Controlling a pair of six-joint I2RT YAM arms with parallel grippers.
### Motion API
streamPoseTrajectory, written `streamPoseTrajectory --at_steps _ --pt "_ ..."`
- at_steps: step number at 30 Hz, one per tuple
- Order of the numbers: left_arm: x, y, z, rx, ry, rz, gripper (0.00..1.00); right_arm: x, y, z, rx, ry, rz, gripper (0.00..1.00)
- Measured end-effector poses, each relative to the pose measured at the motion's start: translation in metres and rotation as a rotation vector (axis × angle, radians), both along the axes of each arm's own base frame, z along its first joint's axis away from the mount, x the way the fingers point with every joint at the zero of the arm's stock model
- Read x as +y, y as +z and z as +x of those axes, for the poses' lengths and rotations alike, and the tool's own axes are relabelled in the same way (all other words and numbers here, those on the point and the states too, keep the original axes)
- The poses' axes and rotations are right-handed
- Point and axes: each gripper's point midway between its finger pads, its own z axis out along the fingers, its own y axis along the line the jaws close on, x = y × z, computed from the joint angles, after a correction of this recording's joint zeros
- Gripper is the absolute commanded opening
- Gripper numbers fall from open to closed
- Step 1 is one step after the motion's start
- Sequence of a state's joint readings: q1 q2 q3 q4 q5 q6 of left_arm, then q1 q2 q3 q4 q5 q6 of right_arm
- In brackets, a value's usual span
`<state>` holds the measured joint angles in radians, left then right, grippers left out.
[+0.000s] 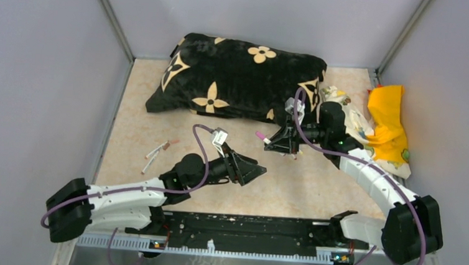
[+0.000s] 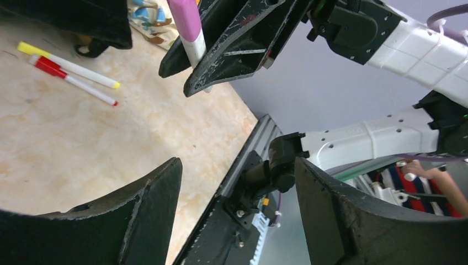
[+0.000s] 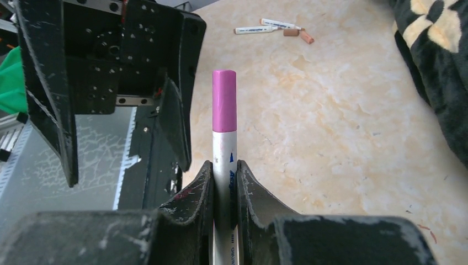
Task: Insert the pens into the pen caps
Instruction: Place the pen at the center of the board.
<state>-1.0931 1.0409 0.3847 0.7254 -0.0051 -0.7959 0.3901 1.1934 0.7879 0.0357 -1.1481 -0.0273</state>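
Over the desk's (image 1: 316,182) middle, our right hand (image 3: 225,179) pinches a white marker pen (image 3: 224,149) w/ a pink top. It points at our left hand (image 1: 259,170), which is spread wide. 2 more pens (image 3: 254,30) & small caps (image 3: 306,37) lie close together on the desk's left side.

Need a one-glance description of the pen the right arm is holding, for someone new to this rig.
Start at the black flowered cushion at the back of the table; just in front of its right corner is the right pincer. Clamped in it is a white pen with a magenta end. It is the only pen off the table, while the other pens lie flat.
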Motion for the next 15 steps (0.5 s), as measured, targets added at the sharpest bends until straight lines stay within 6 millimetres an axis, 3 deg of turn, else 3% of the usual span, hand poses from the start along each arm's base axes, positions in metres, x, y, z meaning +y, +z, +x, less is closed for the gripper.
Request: streamPoseTrajectory --at_steps 4,8,11,15 --pt "0.014 -0.001 -0.002 -0.045 0.016 0.061 0.83 -0.001 -0.003 0.008 -0.025 -0.034 -0.014 0.00" --pt "0.024 -0.016 0.001 -0.097 0.036 0.163 0.85 -0.006 -0.011 0.027 -0.050 -0.126 -0.053 0.02" --pt "0.032 -0.035 0.010 -0.123 0.075 0.261 0.86 -0.013 -0.028 0.049 -0.059 -0.229 -0.116 0.04" --pt "0.046 -0.050 0.026 -0.140 0.153 0.349 0.86 -0.024 -0.065 0.076 -0.031 -0.350 -0.231 0.02"
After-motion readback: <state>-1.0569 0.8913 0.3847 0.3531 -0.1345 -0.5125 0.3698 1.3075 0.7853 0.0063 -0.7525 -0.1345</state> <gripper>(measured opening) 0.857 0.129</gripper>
